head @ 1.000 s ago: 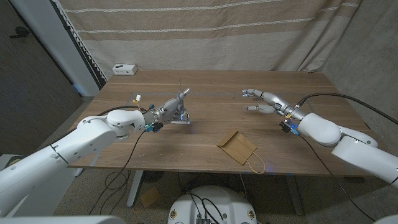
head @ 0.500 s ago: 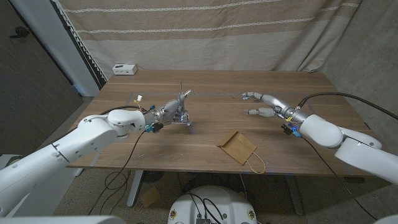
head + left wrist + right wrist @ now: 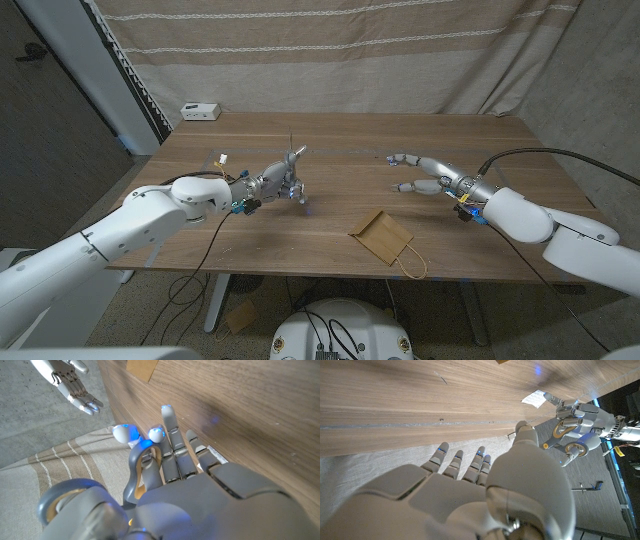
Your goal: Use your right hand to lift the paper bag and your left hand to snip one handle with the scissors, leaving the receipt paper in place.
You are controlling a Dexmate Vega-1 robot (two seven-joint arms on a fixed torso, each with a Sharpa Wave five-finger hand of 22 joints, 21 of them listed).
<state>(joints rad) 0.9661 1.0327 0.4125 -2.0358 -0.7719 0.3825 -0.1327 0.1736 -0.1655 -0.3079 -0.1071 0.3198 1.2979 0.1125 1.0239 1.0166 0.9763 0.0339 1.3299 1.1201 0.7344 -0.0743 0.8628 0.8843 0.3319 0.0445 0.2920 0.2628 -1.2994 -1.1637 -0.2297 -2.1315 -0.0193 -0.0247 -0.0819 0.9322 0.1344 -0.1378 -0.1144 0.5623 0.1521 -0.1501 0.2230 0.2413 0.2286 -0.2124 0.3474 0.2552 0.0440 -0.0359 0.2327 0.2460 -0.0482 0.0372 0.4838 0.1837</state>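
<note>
Two hands up. Head: bag (image 3: 381,235) flat near table (image 3: 340,140) front edge, at 7 o'clock from right hand (image 3: 420,175), which is spread, holding nothing. Left hand (image 3: 283,174) grips scissors (image 3: 292,170), bare wood between. Left wrist: scissor loops on fingers (image 3: 172,442). Right wrist: receipt (image 3: 535,397) beside left hand.

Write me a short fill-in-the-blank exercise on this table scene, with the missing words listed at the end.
1. The paper bag lies flat near the table's front edge, held by ____ hand.
2. The scissors are gripped by the ____ hand.
3. The right hand hovers with its fingers ____, holding nothing.
4. The small white box sits at the table's far ____ corner.

Missing words: neither; left; apart; left
</note>
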